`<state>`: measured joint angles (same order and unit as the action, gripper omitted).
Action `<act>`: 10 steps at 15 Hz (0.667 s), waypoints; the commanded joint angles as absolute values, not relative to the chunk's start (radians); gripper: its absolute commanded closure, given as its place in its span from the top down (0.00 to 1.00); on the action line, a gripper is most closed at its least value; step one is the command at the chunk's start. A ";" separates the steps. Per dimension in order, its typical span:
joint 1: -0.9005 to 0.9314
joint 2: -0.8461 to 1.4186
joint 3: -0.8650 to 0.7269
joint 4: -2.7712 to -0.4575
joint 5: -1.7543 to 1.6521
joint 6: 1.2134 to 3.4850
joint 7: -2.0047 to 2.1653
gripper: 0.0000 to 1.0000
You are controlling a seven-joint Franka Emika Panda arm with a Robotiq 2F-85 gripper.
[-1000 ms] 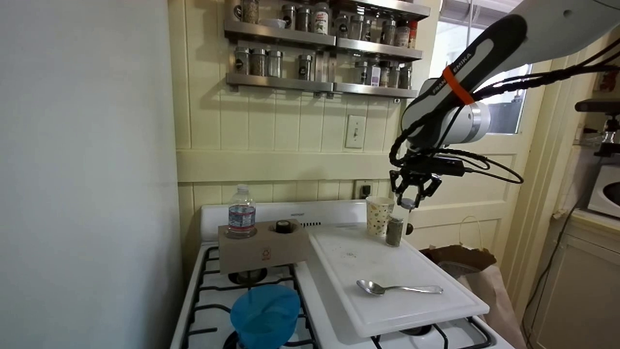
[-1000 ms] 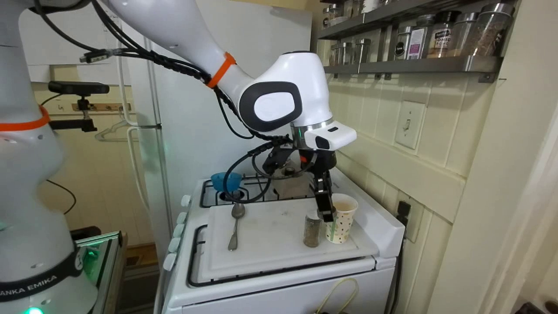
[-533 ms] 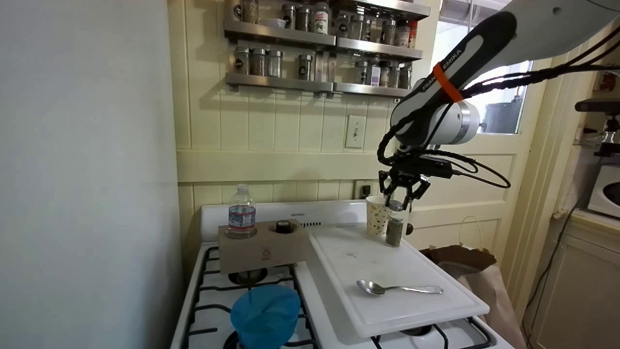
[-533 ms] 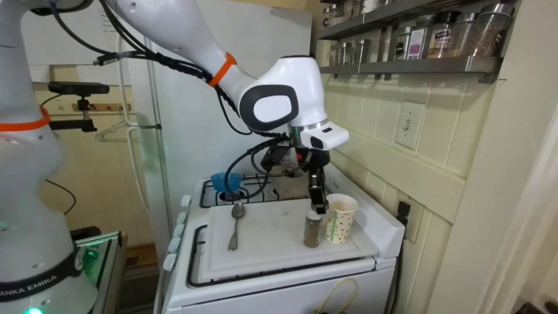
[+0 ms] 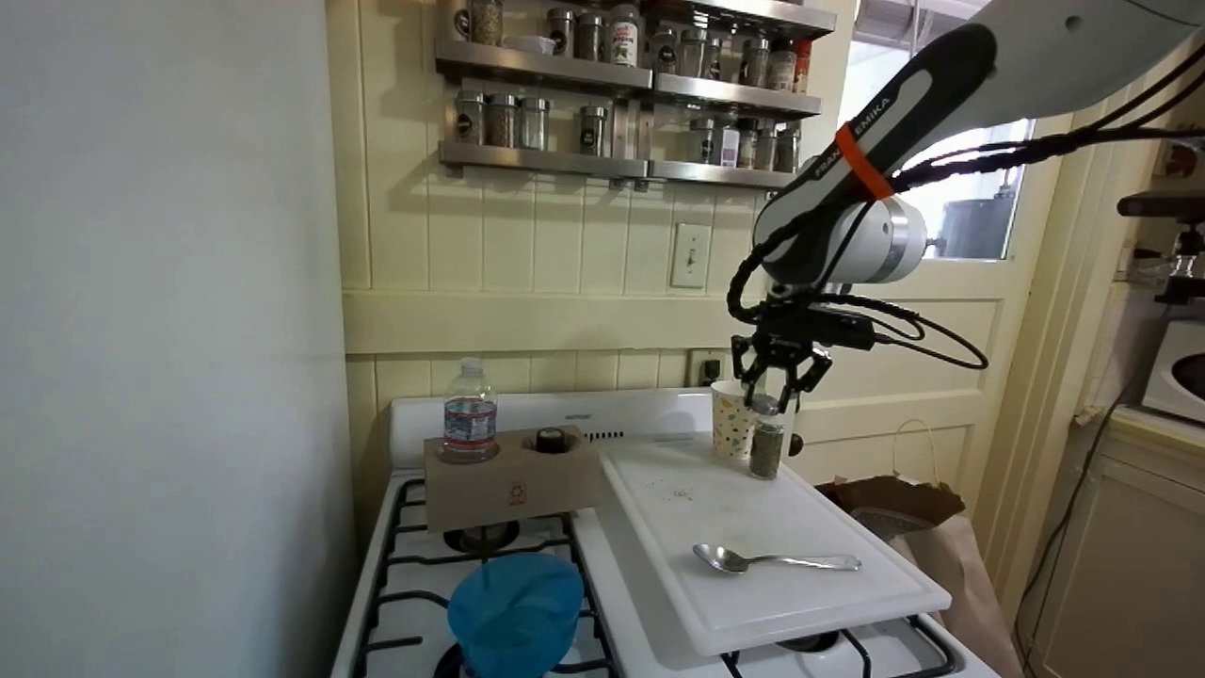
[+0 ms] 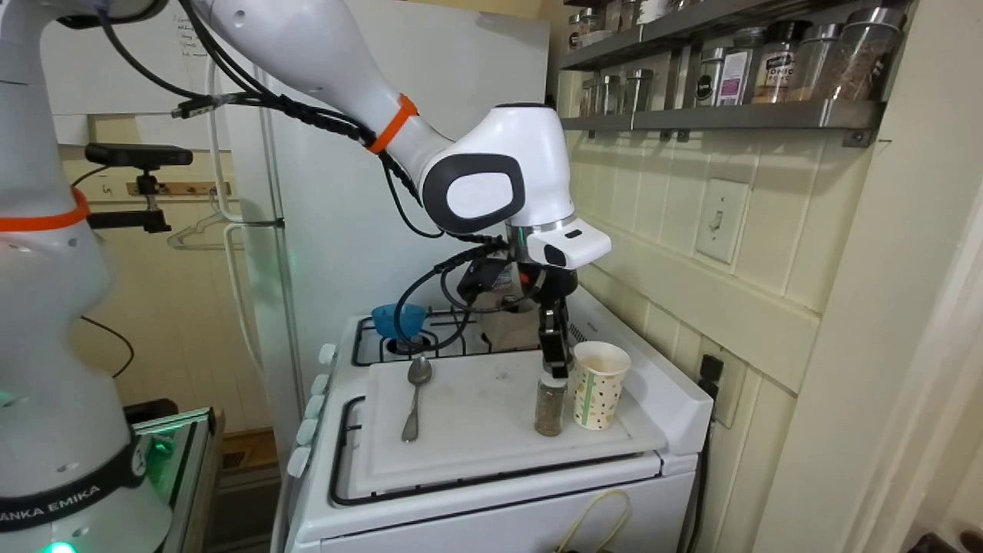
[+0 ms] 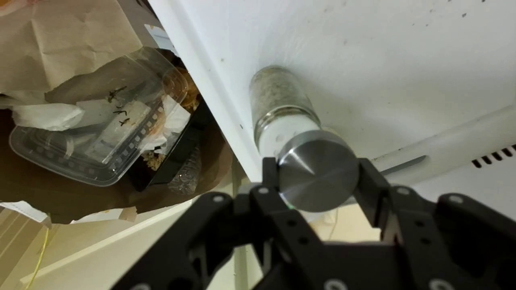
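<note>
A: Wrist view, what's the gripper (image 7: 318,173) doing?
B: Its fingers (image 7: 269,171) are pinching a metal lid (image 7: 318,171), parted only as far as its rim. Side grip is probably leaving the underside free.
A: Below?
B: Spice jar (image 7: 278,90) is standing upright on a white board (image 7: 383,52), white inner top (image 7: 284,131) showing. Can't tell if lid is touching it.
A: Outside?
B: In an exterior view, lid is hanging right over the jar, paper cup (image 5: 732,421) standing just beside. Board is lying on the stove (image 5: 650,410), likely giving a flat base.
A: More?
B: In an exterior view, fingers are hiding much of the lid; spoon (image 6: 420,372) is lying well apart.
A: Looks?
B: Lid's showing a flat, round, brushed-silver top. Jar's looking clear-walled, greenish-brown inside.
</note>
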<state>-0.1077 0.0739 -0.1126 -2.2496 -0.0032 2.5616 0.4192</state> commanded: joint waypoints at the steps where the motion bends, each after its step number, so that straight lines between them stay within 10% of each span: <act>1: -0.103 0.079 -0.119 -2.234 0.005 2.518 0.414 0.24; 10: -0.106 0.100 -0.131 -2.236 -0.002 2.519 0.423 0.24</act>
